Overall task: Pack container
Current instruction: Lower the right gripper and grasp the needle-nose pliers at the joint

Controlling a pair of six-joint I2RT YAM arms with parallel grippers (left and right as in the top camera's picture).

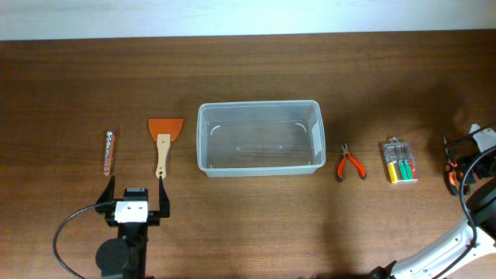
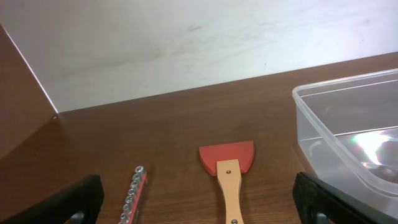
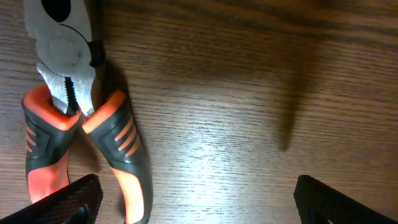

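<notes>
The clear rectangular container point(image 1: 260, 138) stands in the middle of the table with nothing in it; its near left corner shows in the left wrist view point(image 2: 348, 137). My left gripper point(image 1: 136, 184) is open at the front left, just short of the wooden handle of an orange scraper point(image 1: 164, 136). In the left wrist view the scraper point(image 2: 227, 168) lies between the spread fingers of that gripper point(image 2: 199, 211). My right gripper point(image 1: 449, 163) stands open at the far right edge. In its wrist view, orange and black pliers point(image 3: 81, 124) lie by the left finger of the right gripper point(image 3: 199, 205), not held.
A red rail of sockets point(image 1: 109, 152) lies left of the scraper, also in the left wrist view point(image 2: 134, 193). Small red pliers point(image 1: 350, 163) and a clear case of coloured tools point(image 1: 401, 161) lie right of the container. A white wall borders the table's far edge.
</notes>
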